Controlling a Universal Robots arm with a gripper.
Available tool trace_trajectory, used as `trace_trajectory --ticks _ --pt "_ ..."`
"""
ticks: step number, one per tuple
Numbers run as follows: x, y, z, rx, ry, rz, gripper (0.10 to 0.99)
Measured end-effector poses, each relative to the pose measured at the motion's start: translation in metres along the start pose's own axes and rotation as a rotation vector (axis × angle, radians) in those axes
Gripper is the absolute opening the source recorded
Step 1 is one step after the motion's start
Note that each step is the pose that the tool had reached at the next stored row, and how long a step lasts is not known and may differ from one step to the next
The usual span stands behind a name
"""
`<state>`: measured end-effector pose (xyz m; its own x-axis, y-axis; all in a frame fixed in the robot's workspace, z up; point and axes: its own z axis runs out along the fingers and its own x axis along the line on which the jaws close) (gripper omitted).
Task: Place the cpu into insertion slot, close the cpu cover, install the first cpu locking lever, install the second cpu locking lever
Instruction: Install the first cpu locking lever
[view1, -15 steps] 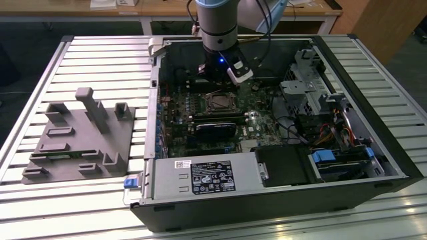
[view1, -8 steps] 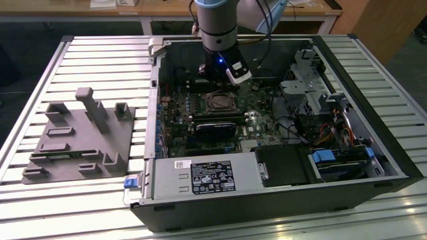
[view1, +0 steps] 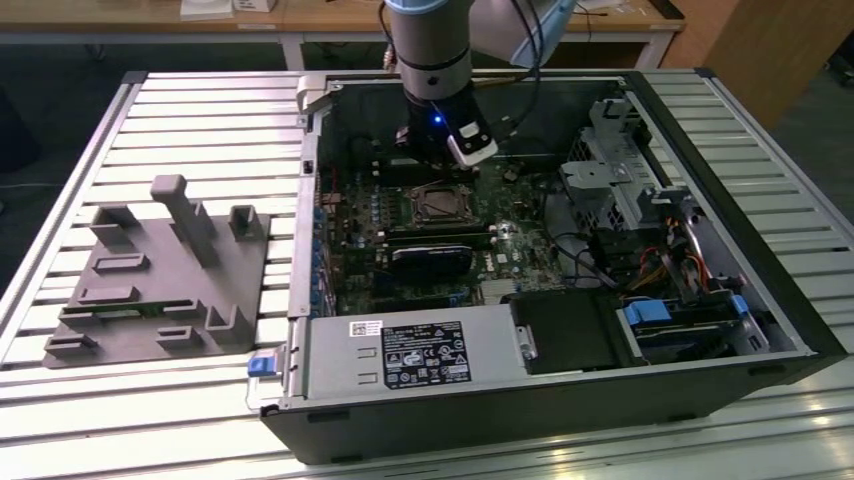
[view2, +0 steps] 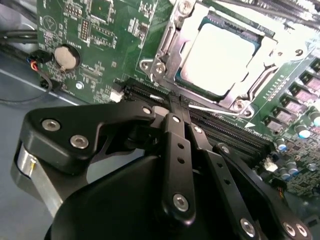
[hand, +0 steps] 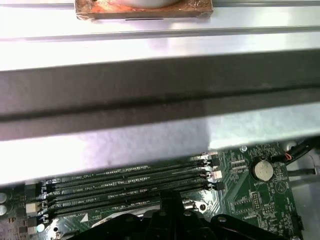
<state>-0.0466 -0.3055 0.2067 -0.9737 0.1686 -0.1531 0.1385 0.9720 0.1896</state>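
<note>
One open computer case (view1: 534, 400) lies on a slatted metal table (view1: 174, 120), wooden desks (view1: 334, 20) beyond it, and inside my gripper (view2: 174, 102) hangs, jaws pressed together on nothing, just beside the insertion slot (view1: 416, 208), where the cpu (view2: 217, 57) sits framed by the cpu cover (view2: 165, 47).

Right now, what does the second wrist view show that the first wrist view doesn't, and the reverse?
Second wrist view: the cpu with the cover framing it.
First wrist view: the case wall and a copper-coloured block beyond it.
In both wrist views: the gripper, the memory slots and the coin battery.
</note>
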Motion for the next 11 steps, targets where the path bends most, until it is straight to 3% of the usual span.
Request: trace_trajectory --ticks 11 --pt "0.0034 0.0019 0.0017 0.003 -0.0078 0.02 0.106"
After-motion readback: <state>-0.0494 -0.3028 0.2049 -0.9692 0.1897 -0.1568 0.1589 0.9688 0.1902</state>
